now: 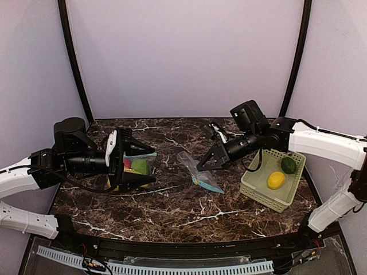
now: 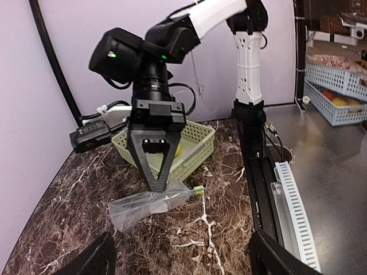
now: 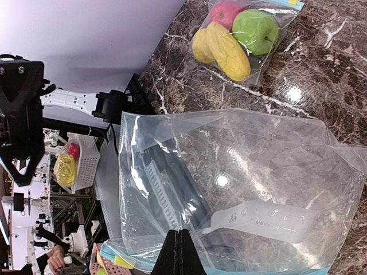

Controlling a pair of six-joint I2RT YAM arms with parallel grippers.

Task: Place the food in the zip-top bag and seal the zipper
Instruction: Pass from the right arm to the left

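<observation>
An empty clear zip-top bag [image 1: 189,160] with a blue zipper edge hangs over the table middle. My right gripper [image 1: 199,167] is shut on its zipper edge, as the right wrist view [image 3: 182,252] and left wrist view [image 2: 157,186] show. A second bag [image 3: 261,71] lies on the table holding a red ball [image 3: 226,11], a light green ball [image 3: 255,31] and yellow pieces [image 3: 229,54]. My left gripper [image 1: 146,168] is open wide and overlaps that filled bag [image 1: 139,166] from above. Nothing shows between its fingers [image 2: 86,258] in its wrist view.
A pale green slatted basket [image 1: 258,189] stands at the right, holding a yellow piece [image 1: 276,180] and a dark green piece [image 1: 288,165]. It also shows in the left wrist view [image 2: 198,137]. A black rail [image 2: 261,189] runs along the table's near edge.
</observation>
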